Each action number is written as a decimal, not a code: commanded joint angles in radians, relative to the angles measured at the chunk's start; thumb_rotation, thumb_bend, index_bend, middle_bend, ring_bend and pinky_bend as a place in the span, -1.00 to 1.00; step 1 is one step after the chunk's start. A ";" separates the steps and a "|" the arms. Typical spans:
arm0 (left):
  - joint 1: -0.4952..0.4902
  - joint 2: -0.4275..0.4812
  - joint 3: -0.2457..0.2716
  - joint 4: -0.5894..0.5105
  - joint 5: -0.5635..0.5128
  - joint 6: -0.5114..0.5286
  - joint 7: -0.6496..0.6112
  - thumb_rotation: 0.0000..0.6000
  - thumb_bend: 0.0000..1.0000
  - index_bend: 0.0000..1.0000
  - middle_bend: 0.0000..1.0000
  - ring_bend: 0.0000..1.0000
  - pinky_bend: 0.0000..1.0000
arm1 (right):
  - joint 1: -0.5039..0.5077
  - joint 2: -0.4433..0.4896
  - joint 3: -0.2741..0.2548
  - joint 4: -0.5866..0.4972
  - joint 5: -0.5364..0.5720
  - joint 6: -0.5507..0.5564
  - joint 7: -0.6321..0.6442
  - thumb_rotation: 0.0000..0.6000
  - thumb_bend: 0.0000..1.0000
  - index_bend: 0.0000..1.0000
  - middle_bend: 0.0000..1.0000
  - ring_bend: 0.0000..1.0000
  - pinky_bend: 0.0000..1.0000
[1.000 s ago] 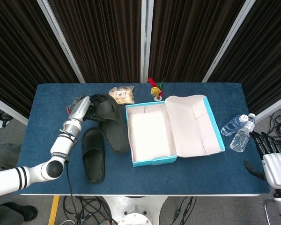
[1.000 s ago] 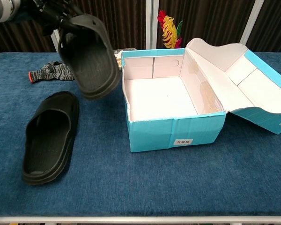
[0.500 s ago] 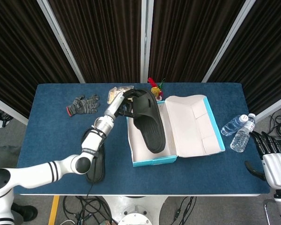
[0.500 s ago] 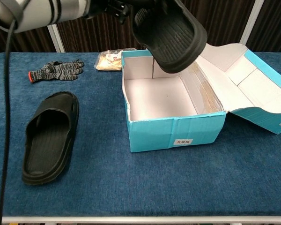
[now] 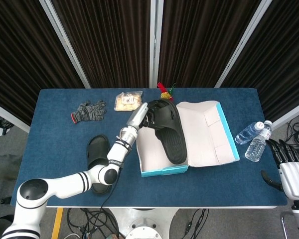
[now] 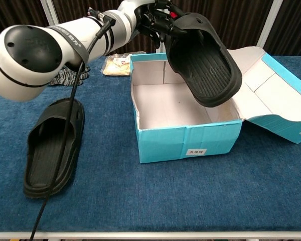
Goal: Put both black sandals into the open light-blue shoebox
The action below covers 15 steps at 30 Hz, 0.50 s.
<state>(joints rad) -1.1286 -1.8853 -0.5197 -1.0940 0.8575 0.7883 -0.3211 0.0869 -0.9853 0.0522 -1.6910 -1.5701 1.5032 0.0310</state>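
Black sandal on the table [image 6: 52, 148]: nearest thing in the chest view; lies flat on the blue cloth, well left of the box, strap side up, long axis running near to far, roughly parallel to the box's left wall. Untouched; the left arm passes above it.
Light-blue shoebox [image 6: 188, 138]: open, lid folded out to the right, white floor bare.
Held sandal [image 6: 203, 57]: gripped at its far end by the left hand [image 6: 158, 17], hanging above the box's right half, footbed facing the chest camera. Long axis slants from the hand, at the back-left corner, down toward the front-right of the cavity; its free end is lowest, over the right wall near the lid hinge. In the head view it lies lengthways within the box outline [image 5: 169, 132].
Left hand: closed on that sandal; it must come down and slightly left, I judge, for the free end to clear the wall.
Right hand [image 5: 289, 169]: at the far right table edge, beyond the water bottles [image 5: 254, 137], holding nothing, fingers loosely apart; well away from both sandals, so the left is nearer.
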 commanded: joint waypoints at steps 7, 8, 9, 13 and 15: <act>-0.050 -0.101 -0.008 0.179 0.035 -0.065 -0.052 1.00 -1.00 -0.01 -0.03 0.30 0.29 | 0.000 0.003 0.001 -0.010 0.006 -0.005 -0.011 1.00 -0.60 -0.98 -0.83 -1.00 -0.76; -0.053 -0.108 -0.009 0.193 0.036 -0.071 -0.055 1.00 -1.00 -0.01 -0.03 0.29 0.29 | 0.000 0.004 0.001 -0.011 0.007 -0.005 -0.013 1.00 -0.60 -0.98 -0.83 -1.00 -0.76; -0.056 -0.115 -0.011 0.206 0.038 -0.077 -0.060 1.00 -1.00 -0.01 -0.03 0.29 0.29 | 0.000 0.004 0.001 -0.012 0.007 -0.004 -0.014 1.00 -0.59 -0.98 -0.83 -1.00 -0.76; -0.070 -0.143 -0.012 0.263 0.050 -0.099 -0.071 1.00 -1.00 -0.01 -0.03 0.28 0.29 | -0.004 0.008 0.001 -0.018 0.009 -0.001 -0.020 1.00 -0.60 -0.98 -0.83 -1.00 -0.76; -0.074 -0.152 -0.011 0.285 0.057 -0.108 -0.075 1.00 -1.00 -0.02 -0.03 0.27 0.29 | -0.006 0.009 0.000 -0.021 0.009 0.001 -0.023 1.00 -0.60 -0.98 -0.83 -1.00 -0.76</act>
<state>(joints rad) -1.1967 -2.0272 -0.5306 -0.8235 0.9074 0.6898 -0.3906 0.0812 -0.9767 0.0525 -1.7117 -1.5613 1.5042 0.0082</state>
